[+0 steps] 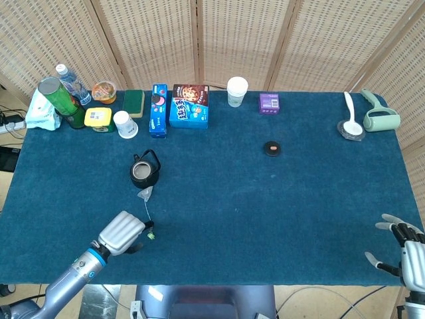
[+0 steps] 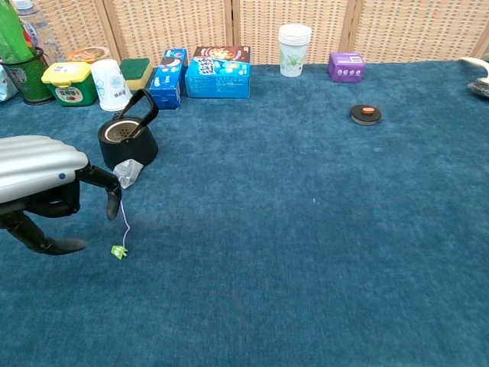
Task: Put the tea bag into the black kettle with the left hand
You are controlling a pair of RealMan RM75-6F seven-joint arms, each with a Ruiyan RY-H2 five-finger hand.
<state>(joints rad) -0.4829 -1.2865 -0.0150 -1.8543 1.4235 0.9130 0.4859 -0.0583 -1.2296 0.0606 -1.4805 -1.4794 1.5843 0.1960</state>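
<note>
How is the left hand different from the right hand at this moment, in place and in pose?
The left hand is over the cloth beside the tea bag's green tag; the right hand sits at the table's near right corner, far from any item. The left hand's fingers curl downward; the right hand's fingers are spread apart. Both hold nothing.

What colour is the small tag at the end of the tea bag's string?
Green; the tag shows best in the chest view, lying on the blue cloth.
</note>
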